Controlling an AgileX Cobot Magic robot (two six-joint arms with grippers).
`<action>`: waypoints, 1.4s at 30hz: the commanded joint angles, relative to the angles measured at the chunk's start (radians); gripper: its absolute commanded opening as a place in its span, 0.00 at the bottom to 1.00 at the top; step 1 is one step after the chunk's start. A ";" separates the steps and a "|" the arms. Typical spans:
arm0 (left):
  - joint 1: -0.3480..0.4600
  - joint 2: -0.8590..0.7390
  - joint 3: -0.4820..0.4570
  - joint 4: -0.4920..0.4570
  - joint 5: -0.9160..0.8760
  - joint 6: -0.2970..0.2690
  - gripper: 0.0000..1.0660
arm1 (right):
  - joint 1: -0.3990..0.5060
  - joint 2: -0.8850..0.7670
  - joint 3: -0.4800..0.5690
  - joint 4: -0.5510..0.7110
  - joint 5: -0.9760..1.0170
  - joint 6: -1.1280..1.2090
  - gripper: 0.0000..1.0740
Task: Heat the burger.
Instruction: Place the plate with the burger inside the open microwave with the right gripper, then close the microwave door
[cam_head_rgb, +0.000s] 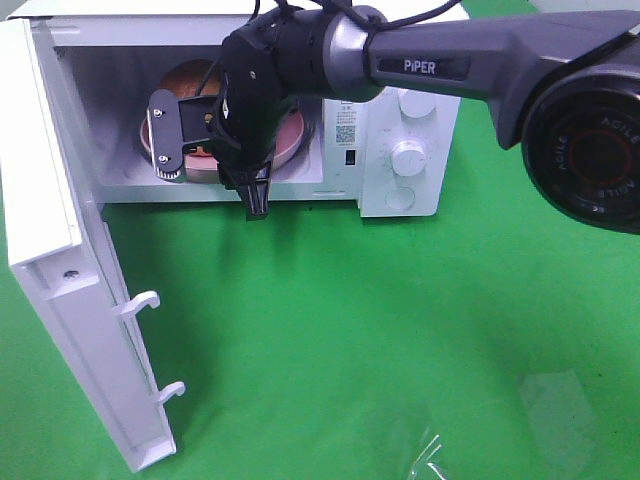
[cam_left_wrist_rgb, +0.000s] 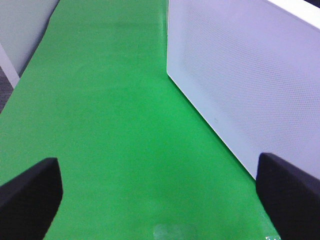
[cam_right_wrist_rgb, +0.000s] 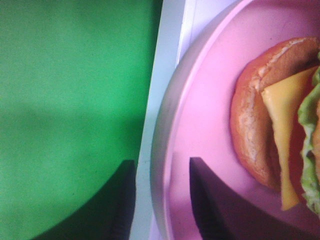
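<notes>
Right gripper (cam_right_wrist_rgb: 161, 165) is standing part open, its two dark fingers (cam_right_wrist_rgb: 215, 210) straddling the rim of the pink plate (cam_right_wrist_rgb: 200, 100) with a gap showing on both sides of the rim; it is gripping nothing. One finger is sitting over the plate, the other outside it, over the white sill. The burger (cam_right_wrist_rgb: 260, 115) is lying on that plate inside the microwave (cam_head_rgb: 400, 150), close to the inner finger but apart from it. Yellow cheese (cam_right_wrist_rgb: 282, 125) and green lettuce (cam_right_wrist_rgb: 310, 110) are poking out at its edge.

Left gripper (cam_left_wrist_rgb: 160, 200) is hanging wide open over the green cloth (cam_left_wrist_rgb: 100, 125), nothing between its tips, with a white dotted panel (cam_left_wrist_rgb: 240, 75) just beside it. I can't tell which part of the oven that panel is.

The right arm (cam_head_rgb: 450, 60) is reaching in through the oven mouth and blocking most of the cavity from the high camera. Only a slice of plate is showing past it, and the top of the burger's bun above the plate. The door (cam_head_rgb: 60, 250) is standing swung out on the left, two latch hooks (cam_head_rgb: 140, 303) sticking out of it. A dial (cam_head_rgb: 408, 157) is showing on the control panel. The left arm is out of the high view. The burger is cut off at the right wrist frame's edge. Something clear and wrinkled (cam_head_rgb: 435, 450) is lying on the cloth near the front; hard to make out.
</notes>
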 joint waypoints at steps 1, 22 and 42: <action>-0.007 -0.022 0.003 0.000 -0.014 -0.005 0.91 | 0.001 -0.025 0.011 0.004 0.011 0.014 0.36; -0.007 -0.022 0.003 0.000 -0.014 -0.005 0.91 | 0.001 -0.225 0.314 0.003 -0.098 0.040 0.73; -0.007 -0.022 0.003 0.000 -0.014 -0.005 0.91 | 0.002 -0.521 0.734 0.002 -0.254 0.114 0.71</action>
